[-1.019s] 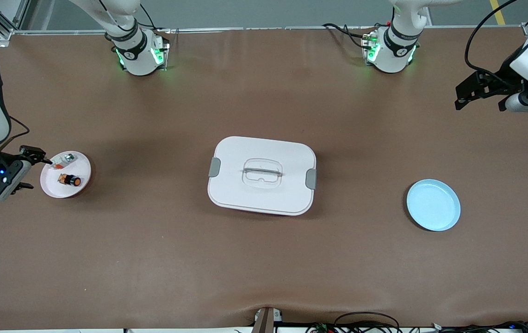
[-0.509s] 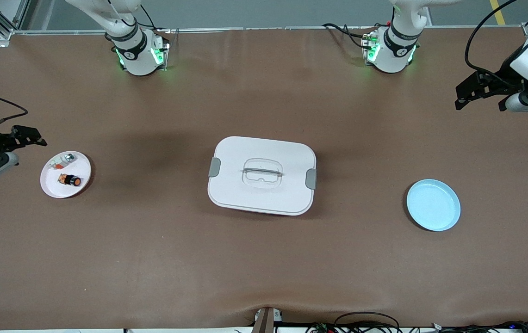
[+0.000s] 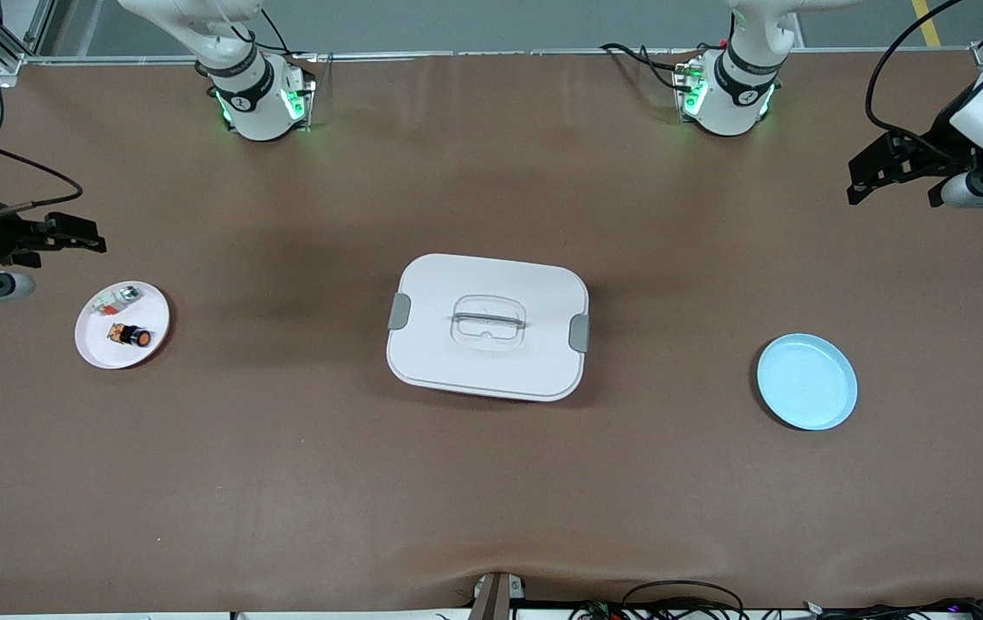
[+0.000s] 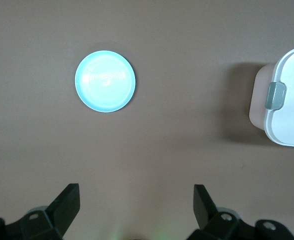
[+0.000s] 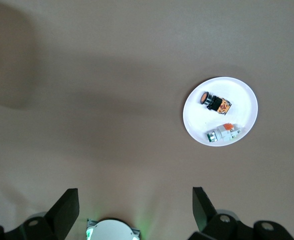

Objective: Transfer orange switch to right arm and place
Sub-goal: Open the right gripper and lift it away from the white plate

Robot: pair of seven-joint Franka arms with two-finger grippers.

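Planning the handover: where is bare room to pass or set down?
Bare brown table lies between the white plate and lidded box, and between box and the empty blue plate. The white plate is crowded: orange switch plus another part.

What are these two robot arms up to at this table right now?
Neither arm holds anything. The tiny black-and-orange switch lies on a small white round plate at the right arm's end, beside a small silver-white piece. The right gripper hangs open in the air near that plate. The left gripper waits open at its own end, near an empty light-blue plate. A closed white lidded box sits between the plates.
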